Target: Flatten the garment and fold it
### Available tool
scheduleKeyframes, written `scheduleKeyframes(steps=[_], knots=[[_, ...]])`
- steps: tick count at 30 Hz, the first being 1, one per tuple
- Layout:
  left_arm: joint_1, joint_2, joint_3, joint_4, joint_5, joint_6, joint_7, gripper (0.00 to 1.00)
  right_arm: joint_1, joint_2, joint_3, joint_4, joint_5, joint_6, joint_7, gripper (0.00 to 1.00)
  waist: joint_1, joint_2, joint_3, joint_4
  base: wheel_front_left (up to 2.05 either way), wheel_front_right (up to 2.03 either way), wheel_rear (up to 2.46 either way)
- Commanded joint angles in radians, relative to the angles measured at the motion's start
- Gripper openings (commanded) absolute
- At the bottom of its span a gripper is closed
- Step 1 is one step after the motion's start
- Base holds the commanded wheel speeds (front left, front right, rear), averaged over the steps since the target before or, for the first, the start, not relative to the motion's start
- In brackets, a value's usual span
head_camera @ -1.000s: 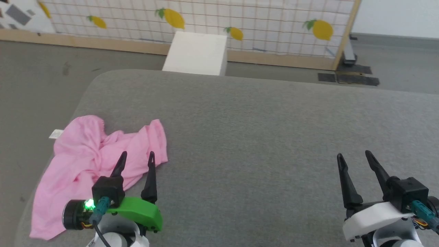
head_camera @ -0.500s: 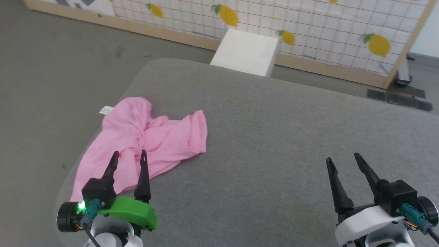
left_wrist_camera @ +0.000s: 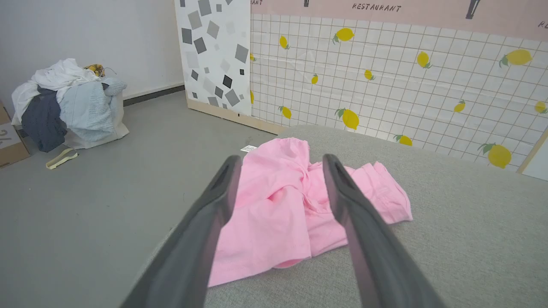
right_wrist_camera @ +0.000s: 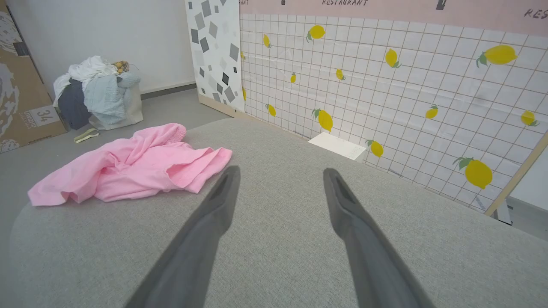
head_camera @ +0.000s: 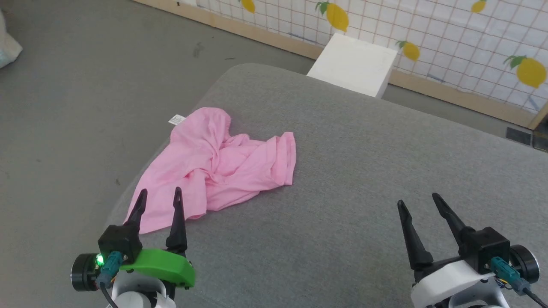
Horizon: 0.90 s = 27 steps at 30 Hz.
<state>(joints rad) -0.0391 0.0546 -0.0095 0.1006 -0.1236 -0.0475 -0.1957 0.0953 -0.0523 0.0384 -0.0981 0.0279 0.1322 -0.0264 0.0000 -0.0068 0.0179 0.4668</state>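
The light pink garment point(head_camera: 222, 164) lies crumpled near the left edge of the grey padded table point(head_camera: 364, 171), its small white label point(head_camera: 176, 119) sticking out past the edge. My left gripper point(head_camera: 159, 196) is open just short of the garment's near hem, holding nothing. In the left wrist view the garment point(left_wrist_camera: 282, 201) lies beyond the open fingers point(left_wrist_camera: 222, 184). My right gripper point(head_camera: 418, 202) is open over bare table at the lower right, well away from the cloth. The right wrist view has the garment point(right_wrist_camera: 132, 164) off to the left.
A white box point(head_camera: 353, 64) stands on the floor behind the table, before a lemon-patterned partition point(head_camera: 428, 30). A bag heaped with clothes point(left_wrist_camera: 70, 107) and a cardboard box point(right_wrist_camera: 21, 98) sit on the grey floor to the left. The table's rounded left edge runs beside the garment.
The head camera has swung left and down, so the garment and table slid right and up in view. Both grippers stay open and have shifted and turned.
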Motion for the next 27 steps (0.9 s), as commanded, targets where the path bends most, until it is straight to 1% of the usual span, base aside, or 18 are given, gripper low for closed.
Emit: scheduleKeyframes(steps=[1, 10, 19, 23, 27], knots=[[-0.002, -0.003, 0.001, 0.008, -0.015, -0.009, -0.011, 1.00, 0.014, 0.001, 0.004, -0.009, -0.005, -0.001, -0.003, 1.00, 0.0000, 0.0053, 0.008, 0.017, 0.00, 0.00, 0.00], [-0.040, -0.004, -0.001, 0.028, -0.035, -0.022, -0.029, 1.00, 0.011, 0.002, 0.007, -0.018, -0.010, -0.001, -0.005, 1.00, 0.0000, 0.0058, 0.021, 0.046, 0.00, 0.00, 0.00], [-0.098, -0.001, 0.029, 0.042, -0.048, -0.038, -0.048, 1.00, 0.018, 0.002, 0.020, -0.029, 0.001, -0.001, 0.001, 1.00, 0.0000, 0.0063, 0.027, 0.051, 0.00, 0.00, 0.00], [-0.188, 0.027, 0.026, 0.082, -0.069, -0.056, -0.053, 1.00, 0.012, 0.002, 0.027, -0.044, -0.005, -0.001, 0.014, 1.00, 0.0000, 0.0065, 0.053, 0.042, 0.00, 0.00, 0.00], [-0.319, 0.079, 0.000, 0.125, -0.087, -0.072, -0.023, 1.00, 0.001, 0.002, 0.029, -0.055, -0.014, -0.001, 0.026, 1.00, 0.0000, 0.0067, 0.089, 0.013, 0.00, 0.00, 0.00]])
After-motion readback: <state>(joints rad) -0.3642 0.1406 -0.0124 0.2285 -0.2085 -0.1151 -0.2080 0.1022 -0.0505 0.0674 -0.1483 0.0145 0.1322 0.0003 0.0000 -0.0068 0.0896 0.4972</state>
